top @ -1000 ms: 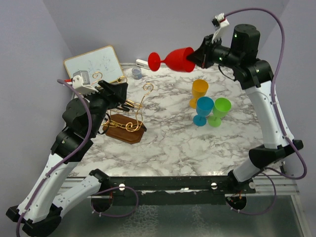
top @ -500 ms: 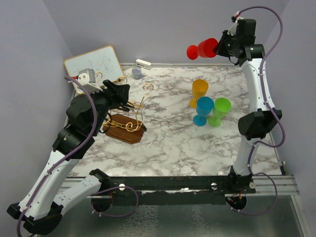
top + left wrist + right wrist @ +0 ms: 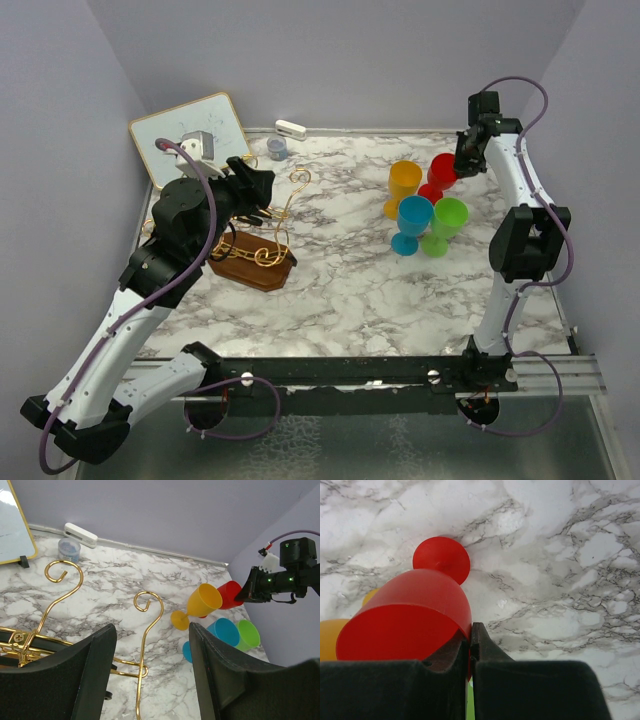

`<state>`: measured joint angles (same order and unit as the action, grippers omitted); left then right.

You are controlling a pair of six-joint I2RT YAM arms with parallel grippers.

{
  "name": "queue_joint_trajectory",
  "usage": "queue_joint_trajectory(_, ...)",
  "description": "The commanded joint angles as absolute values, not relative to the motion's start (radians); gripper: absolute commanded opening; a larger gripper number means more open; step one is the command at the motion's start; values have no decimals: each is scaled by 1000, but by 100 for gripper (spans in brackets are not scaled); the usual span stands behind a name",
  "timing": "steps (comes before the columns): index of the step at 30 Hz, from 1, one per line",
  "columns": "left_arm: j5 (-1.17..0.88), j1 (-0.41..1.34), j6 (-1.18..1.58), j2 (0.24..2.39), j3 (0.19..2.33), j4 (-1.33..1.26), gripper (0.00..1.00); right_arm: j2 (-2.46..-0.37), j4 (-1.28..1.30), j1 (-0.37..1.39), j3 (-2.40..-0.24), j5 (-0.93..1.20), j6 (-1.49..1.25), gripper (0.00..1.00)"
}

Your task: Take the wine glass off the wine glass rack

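The gold wire wine glass rack [image 3: 285, 215] on its dark wooden base [image 3: 250, 262] stands at the left and carries no glass; its hooks show in the left wrist view [image 3: 145, 645]. My left gripper [image 3: 262, 190] is open and empty just above the rack [image 3: 152, 632]. My right gripper [image 3: 465, 160] is shut on the rim of the red wine glass [image 3: 441, 172] at the far right; one finger is inside the bowl and one outside [image 3: 470, 635]. The red glass [image 3: 410, 615] is upright, with its foot on the table. It also shows in the left wrist view [image 3: 229, 594].
An orange glass [image 3: 404, 182], a blue glass [image 3: 414, 217] and a green glass [image 3: 448, 218] stand close beside the red one. A whiteboard [image 3: 190, 135] leans at the back left. A small grey-blue cup [image 3: 277, 149] and a white eraser [image 3: 291, 129] lie by the back wall.
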<state>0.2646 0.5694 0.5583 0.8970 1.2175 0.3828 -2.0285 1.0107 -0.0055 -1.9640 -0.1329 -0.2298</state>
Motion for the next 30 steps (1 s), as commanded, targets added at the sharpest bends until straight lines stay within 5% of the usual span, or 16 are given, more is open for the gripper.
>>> queue_joint_trajectory(1, 236, 568, 539, 893, 1231, 349, 62, -1928, 1024, -3, -1939, -171, -189, 1)
queue_joint_trajectory(20, 230, 568, 550, 900, 1217, 340, 61, -1904, 1013, -2, -1859, -19, -167, 1)
queue_joint_trajectory(30, 238, 568, 550, 888, 1209, 349, 61, -1917, 1015, -2, -1853, 8, -164, 11)
